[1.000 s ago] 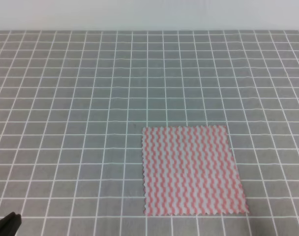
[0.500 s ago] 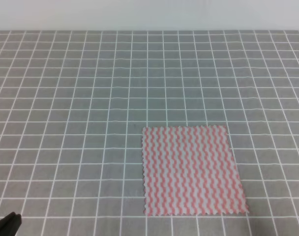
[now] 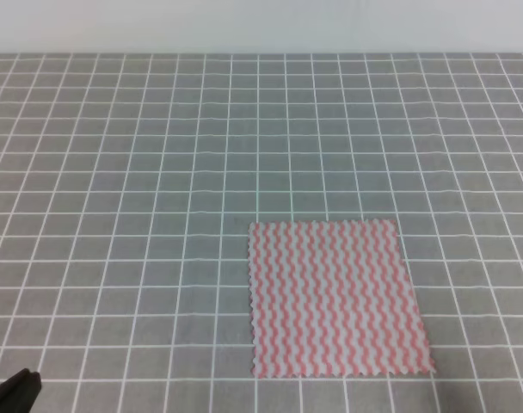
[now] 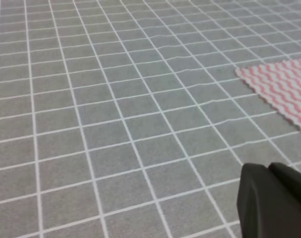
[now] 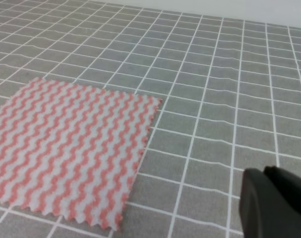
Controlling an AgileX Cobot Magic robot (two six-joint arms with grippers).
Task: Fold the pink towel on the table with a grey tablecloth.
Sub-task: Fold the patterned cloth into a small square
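Across the last second we see almost nothing change: the table (image 3: 158, 172) fills the high view as before, and the towel (image 3: 335, 297) lies in the same spot, lower right of centre, spread flat and unfolded. We judge the fold has not begun.

Our left gripper (image 3: 12, 394) shows as a dark tip at the bottom left corner of the high view, barely shifted, well apart from the towel. In the left wrist view its dark body sits at lower right and the towel only at the right edge; we cannot tell how its jaws stand.

Our right gripper (image 5: 274, 203) appears at the lower right of its wrist view, near the towel's corner but not touching; its jaws we cannot tell either.

We see no other object on the cloth, so nothing blocks either reach.
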